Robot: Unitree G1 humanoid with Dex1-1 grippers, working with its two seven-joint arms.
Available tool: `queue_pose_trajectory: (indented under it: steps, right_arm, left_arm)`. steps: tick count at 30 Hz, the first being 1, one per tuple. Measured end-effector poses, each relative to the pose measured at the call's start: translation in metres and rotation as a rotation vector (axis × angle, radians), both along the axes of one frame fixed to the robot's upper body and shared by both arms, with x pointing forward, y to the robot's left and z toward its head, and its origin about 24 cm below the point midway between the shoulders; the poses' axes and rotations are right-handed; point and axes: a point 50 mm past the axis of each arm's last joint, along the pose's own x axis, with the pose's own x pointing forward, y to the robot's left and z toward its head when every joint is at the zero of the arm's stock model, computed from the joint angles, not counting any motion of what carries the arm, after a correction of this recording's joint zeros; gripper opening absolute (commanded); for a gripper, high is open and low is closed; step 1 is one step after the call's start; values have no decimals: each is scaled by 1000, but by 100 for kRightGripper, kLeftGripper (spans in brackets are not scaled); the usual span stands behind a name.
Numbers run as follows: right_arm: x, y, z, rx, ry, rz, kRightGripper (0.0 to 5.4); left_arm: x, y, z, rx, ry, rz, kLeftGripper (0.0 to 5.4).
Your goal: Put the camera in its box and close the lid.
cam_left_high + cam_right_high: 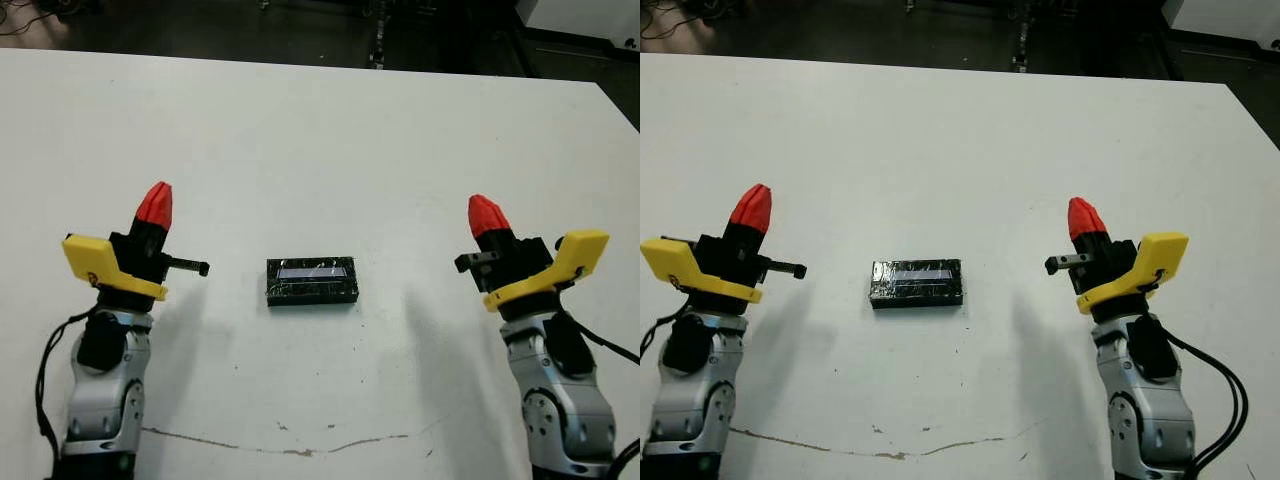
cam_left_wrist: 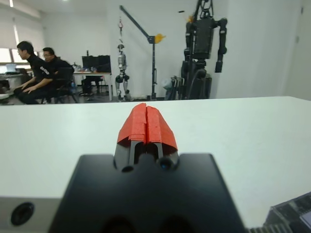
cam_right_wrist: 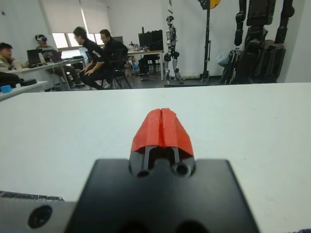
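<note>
Fingers pressed together both sides, lid on box betw. them.

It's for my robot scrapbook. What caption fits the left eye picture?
Glossy black rectangular lid sits shut on the white table between two closed red-tipped end effectors, left and right.

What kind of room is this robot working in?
Most likely a robotics lab or workshop. Beyond the white table stand humanoid robots on stands, with a crane-like hoist, and people sit at desks with computers by the windows.
</note>
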Motion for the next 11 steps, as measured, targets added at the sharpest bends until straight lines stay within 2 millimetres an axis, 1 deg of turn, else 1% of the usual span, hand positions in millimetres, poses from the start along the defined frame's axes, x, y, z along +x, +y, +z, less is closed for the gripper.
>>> queue_pose_trajectory:
  steps: [11]
  right_arm:
    - [1, 1, -2, 4, 5, 7, 0]
  left_arm:
    - [0, -2, -3, -4, 16, 8, 2]
